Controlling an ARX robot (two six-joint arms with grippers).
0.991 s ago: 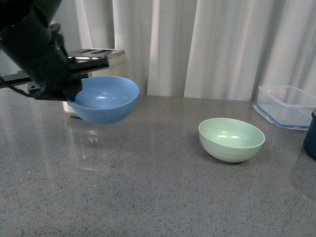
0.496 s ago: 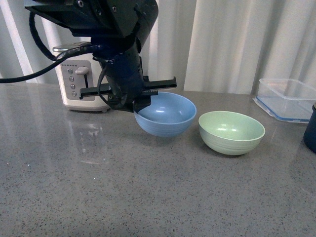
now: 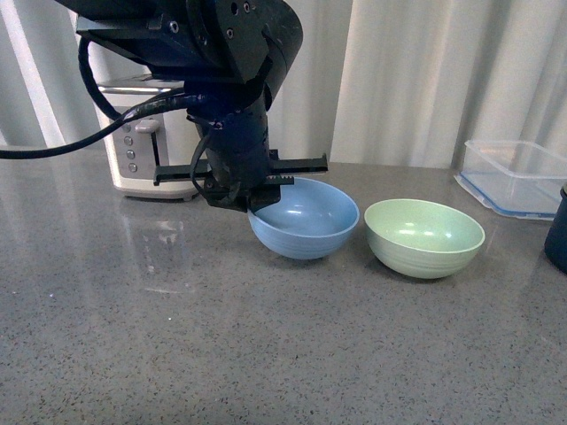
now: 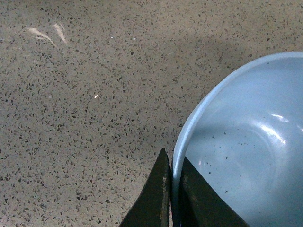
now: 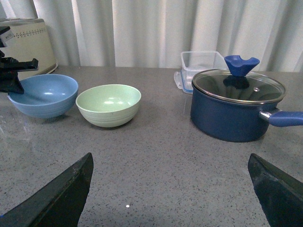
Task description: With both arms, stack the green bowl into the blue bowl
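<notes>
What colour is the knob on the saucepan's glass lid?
The knob is bright blue, seen best in the right wrist view.

Glossy plastic blue bowl (image 3: 306,218), speckled stone countertop (image 3: 266,345)

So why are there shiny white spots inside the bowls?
Those are glare: in the front view, pale glints sit inside the blue bowl and the green bowl; in the left wrist view, a bright streak marks the blue bowl's inside.
</notes>
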